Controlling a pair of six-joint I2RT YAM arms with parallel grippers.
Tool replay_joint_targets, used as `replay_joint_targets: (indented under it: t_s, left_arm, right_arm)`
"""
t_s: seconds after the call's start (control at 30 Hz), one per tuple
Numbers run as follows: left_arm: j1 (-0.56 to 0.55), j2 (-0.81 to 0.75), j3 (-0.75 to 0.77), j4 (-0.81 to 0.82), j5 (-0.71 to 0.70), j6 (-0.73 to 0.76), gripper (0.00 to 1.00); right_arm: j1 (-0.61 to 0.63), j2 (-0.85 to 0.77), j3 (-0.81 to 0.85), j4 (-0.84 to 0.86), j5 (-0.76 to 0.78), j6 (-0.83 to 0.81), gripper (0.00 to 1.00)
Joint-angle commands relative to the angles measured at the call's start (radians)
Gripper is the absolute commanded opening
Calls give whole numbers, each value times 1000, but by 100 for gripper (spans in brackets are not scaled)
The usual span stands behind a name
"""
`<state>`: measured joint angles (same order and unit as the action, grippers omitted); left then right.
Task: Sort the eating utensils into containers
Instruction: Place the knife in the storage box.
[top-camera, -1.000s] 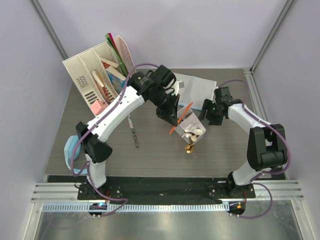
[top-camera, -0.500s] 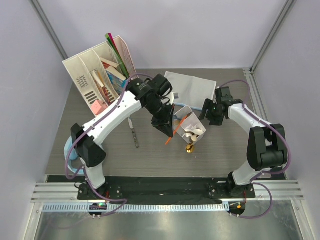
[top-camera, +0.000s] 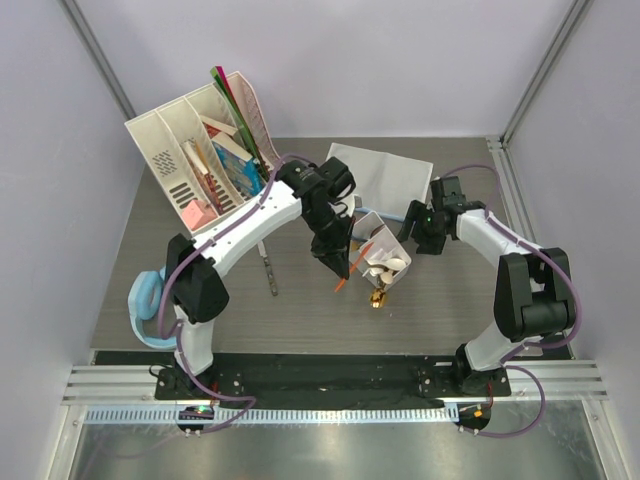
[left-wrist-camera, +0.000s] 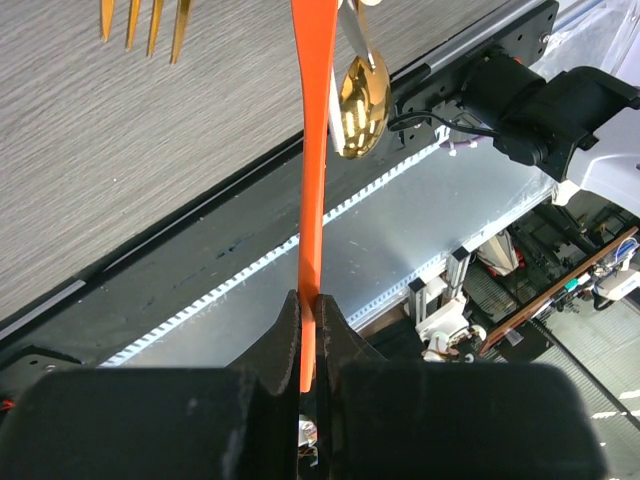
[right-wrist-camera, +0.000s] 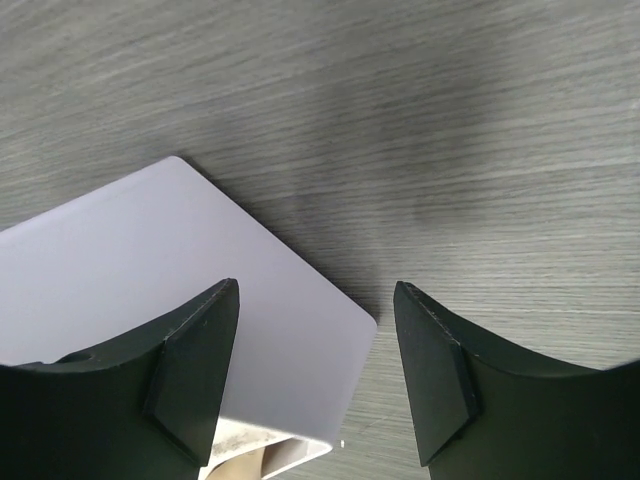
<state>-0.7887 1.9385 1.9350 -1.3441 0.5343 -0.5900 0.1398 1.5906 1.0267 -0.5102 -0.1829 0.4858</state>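
My left gripper (top-camera: 336, 256) is shut on an orange-handled utensil (top-camera: 356, 262) and holds it just left of the small white box (top-camera: 393, 240). In the left wrist view the orange handle (left-wrist-camera: 312, 150) runs up from my shut gripper (left-wrist-camera: 310, 305), with a gold spoon (left-wrist-camera: 360, 95) and gold fork tines (left-wrist-camera: 145, 20) beyond. White ceramic spoons (top-camera: 384, 266) lie in the box and the gold spoon (top-camera: 378, 297) sticks out at its near end. A silver knife (top-camera: 268, 262) lies on the table. My right gripper (top-camera: 410, 226) is open and empty beside the box wall (right-wrist-camera: 180, 270).
A white desk organiser (top-camera: 160, 150) with books and folders stands at the back left. A pale flat cloth (top-camera: 385, 170) lies behind the box. A light blue object (top-camera: 145, 298) sits at the table's left edge by the left arm.
My left gripper has carried the orange-handled utensil down towards the near side and swung it to the box's left side. The right gripper has stayed by the box.
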Motion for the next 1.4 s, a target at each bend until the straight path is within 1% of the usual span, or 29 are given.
replay_joint_targets:
  t_s: [0.0,0.4,0.67,0.87,1.1,1.37]
  left_arm:
    - [5,-6,7,-317,18,22,0]
    - [8,86,88,-317,33,15,0]
    - [40,148,111,-317,52,13,0]
    - [80,184,142,-317,64,9,0]
    - [95,266,257,-317,104,-2,0]
    - [103,341,372,-316,124,-14,0]
  right_arm:
    - [3,2,-30,10,-55,20,69]
    - [1,40,-22,21,-55,0,69]
    - [1,60,4,27,-61,-1,69]
    - [-23,60,19,24,-70,0,70]
    - [-43,51,24,25,-89,0,72]
    - [-49,54,21,33,-101,-1,72]
